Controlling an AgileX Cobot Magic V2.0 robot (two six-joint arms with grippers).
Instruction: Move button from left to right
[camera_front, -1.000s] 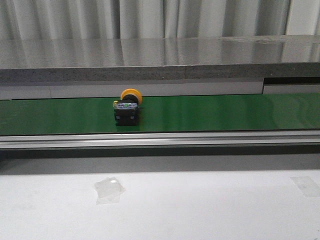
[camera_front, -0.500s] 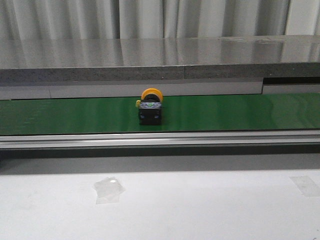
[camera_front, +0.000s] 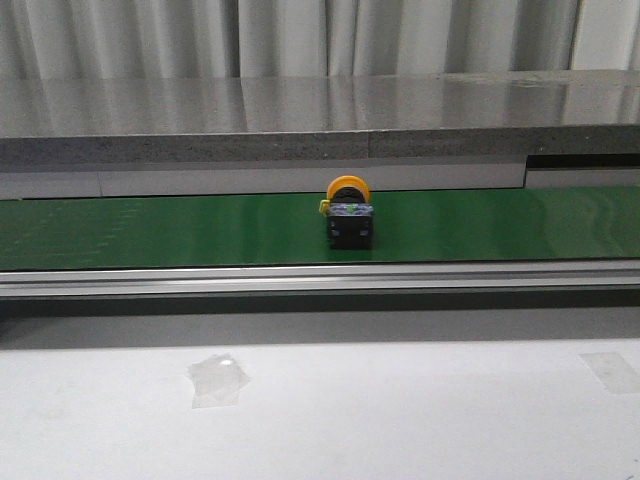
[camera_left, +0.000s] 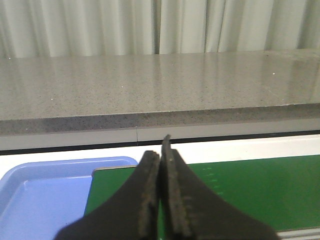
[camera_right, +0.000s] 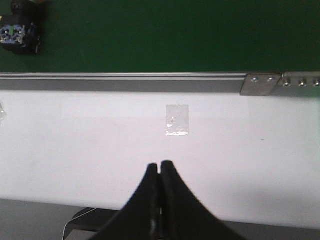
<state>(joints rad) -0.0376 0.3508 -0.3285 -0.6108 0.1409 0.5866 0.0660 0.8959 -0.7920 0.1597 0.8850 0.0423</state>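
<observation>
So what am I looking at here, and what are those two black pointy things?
Those are a robot's two claws, each filmed by a camera on its own wrist. The left claw and the right claw are both shut and hold nothing. The front picture looks forward over a white table to a long green belt. Standing on the belt is a small push-button with a round yellow-orange head and dark blocky body. The left camera also sees a light blue plastic tray beside the belt.
</observation>
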